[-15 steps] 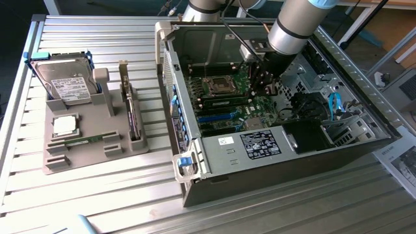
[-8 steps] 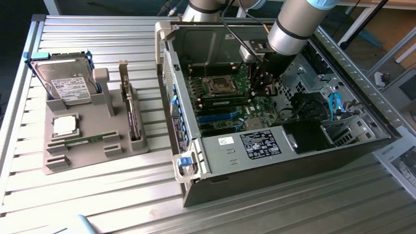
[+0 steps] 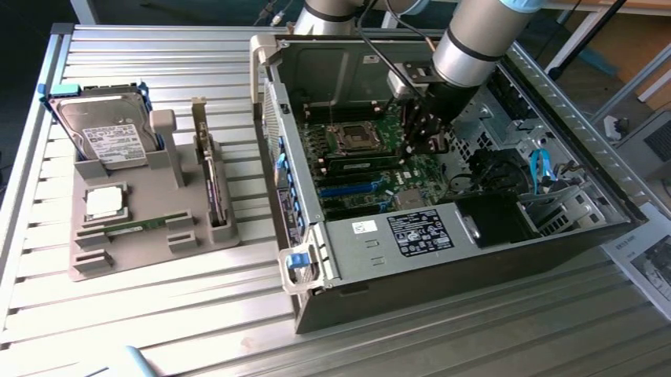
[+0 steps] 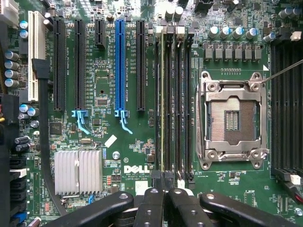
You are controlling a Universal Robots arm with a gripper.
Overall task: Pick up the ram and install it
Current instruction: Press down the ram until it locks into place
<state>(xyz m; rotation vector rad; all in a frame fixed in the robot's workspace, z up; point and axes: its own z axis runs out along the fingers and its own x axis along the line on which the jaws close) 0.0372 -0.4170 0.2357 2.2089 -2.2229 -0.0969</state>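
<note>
Jaws are shut tight, the two black fingers pressed together, just over the row of long memory slots (image 4: 173,94) on the green motherboard (image 4: 118,151). The gripper (image 4: 165,182) sits deep inside the open computer case (image 3: 587,228), hanging from the arm (image 3: 477,39). A thin stick stands on edge in one of the slots, right under the fingertips. It looks like the ram (image 4: 163,104), seen from above as a narrow yellow-green line. Whether the fingers touch it is hard to tell. In the wrist view you can see things up close: the empty silver processor socket (image 4: 232,120) beside the slots, a long blue card slot (image 4: 120,66), a ribbed silver heat sink (image 4: 78,172) and the word DELL. The exterior view lets you see much more around the case. A grey holder tray (image 3: 137,243) lies on the slatted metal worktop (image 3: 157,330), towards the exterior view's left. On it stand a hard drive (image 3: 105,141), a square silver chip (image 3: 105,202), a tall card on its edge (image 3: 213,188) and a small green stick (image 3: 141,226) also on its edge.
</note>
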